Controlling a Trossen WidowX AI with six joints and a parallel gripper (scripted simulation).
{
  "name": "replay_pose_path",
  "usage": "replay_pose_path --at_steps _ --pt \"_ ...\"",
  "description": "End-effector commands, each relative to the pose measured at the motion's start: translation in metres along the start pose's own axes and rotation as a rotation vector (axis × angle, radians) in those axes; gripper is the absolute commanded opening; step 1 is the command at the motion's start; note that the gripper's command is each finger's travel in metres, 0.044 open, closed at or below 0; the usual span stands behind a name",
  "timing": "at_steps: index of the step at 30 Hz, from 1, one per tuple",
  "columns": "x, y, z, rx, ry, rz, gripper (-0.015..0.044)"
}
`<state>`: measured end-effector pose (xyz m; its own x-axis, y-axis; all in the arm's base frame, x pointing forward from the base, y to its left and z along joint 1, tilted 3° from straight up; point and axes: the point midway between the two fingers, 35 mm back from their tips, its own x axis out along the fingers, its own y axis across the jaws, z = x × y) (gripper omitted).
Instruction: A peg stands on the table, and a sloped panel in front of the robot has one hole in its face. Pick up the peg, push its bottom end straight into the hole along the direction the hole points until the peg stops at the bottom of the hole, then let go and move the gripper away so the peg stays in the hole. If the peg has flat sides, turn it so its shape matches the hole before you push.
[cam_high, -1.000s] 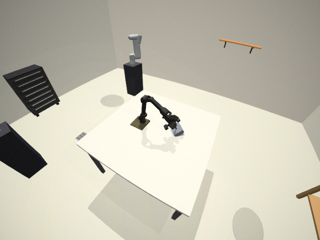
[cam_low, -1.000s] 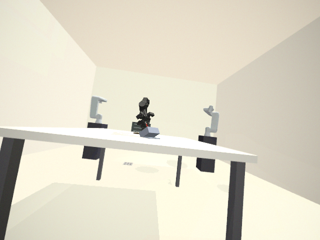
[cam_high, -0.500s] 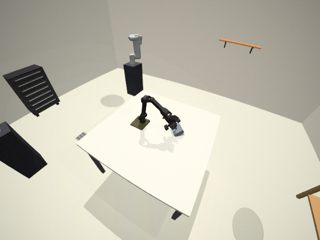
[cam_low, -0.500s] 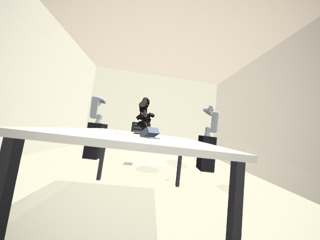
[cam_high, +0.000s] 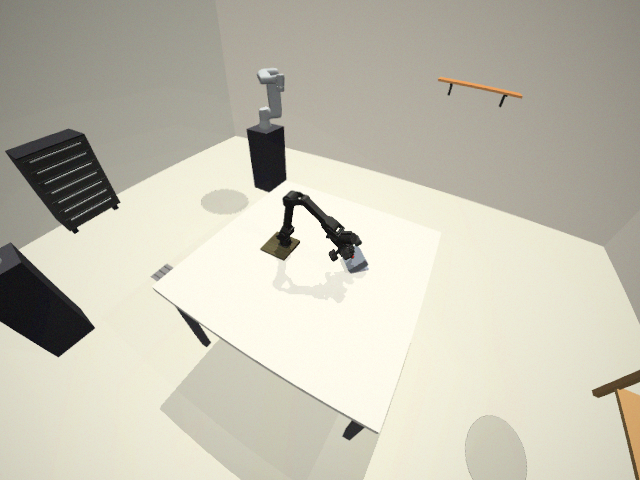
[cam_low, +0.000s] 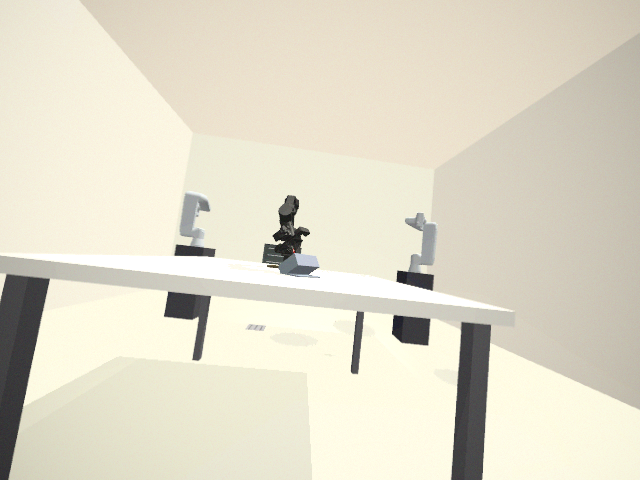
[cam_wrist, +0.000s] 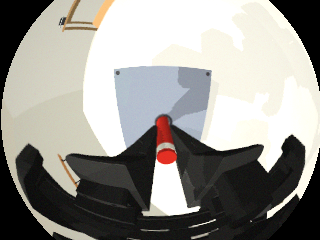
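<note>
A red round peg (cam_wrist: 163, 134) with a pale band near its top end is held between the fingers; the gripper hides it in the top view (cam_high: 353, 256). My gripper (cam_wrist: 163, 128) is shut on the peg, just above the sloped panel. The blue-grey sloped panel (cam_high: 356, 265) (cam_low: 302, 264) (cam_wrist: 142, 95) stands on the table. In the wrist view the peg's far end is at the dark-rimmed round hole (cam_wrist: 163, 118) in the panel's face, and seems to be in its mouth. How deep it sits cannot be told. The peg hides most of the hole.
The white table (cam_high: 310, 330) (cam_low: 155, 268) carries the arm's brown base plate (cam_high: 276, 249) and the panel. Two small dark screws show at the panel's far corners. Grey robot arms on dark pedestals (cam_high: 267, 160) (cam_low: 413, 304) stand away from the table.
</note>
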<state>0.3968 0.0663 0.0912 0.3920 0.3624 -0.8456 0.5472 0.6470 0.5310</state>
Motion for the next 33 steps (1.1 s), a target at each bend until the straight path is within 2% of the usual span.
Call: replay_pose_path --at_steps 1,13,29,30,33 --pt "0.002 0.000 0.000 0.001 0.001 0.004 0.0000" --pt "0.001 0.000 0.000 -0.001 0.000 0.001 0.0000" --pt "-0.003 0.000 0.000 -0.001 0.000 0.000 0.0420" --pt "-0.005 0.000 0.001 0.000 0.000 0.000 0.0440" --pt "-0.012 0.000 0.001 0.000 0.000 -0.001 0.0440"
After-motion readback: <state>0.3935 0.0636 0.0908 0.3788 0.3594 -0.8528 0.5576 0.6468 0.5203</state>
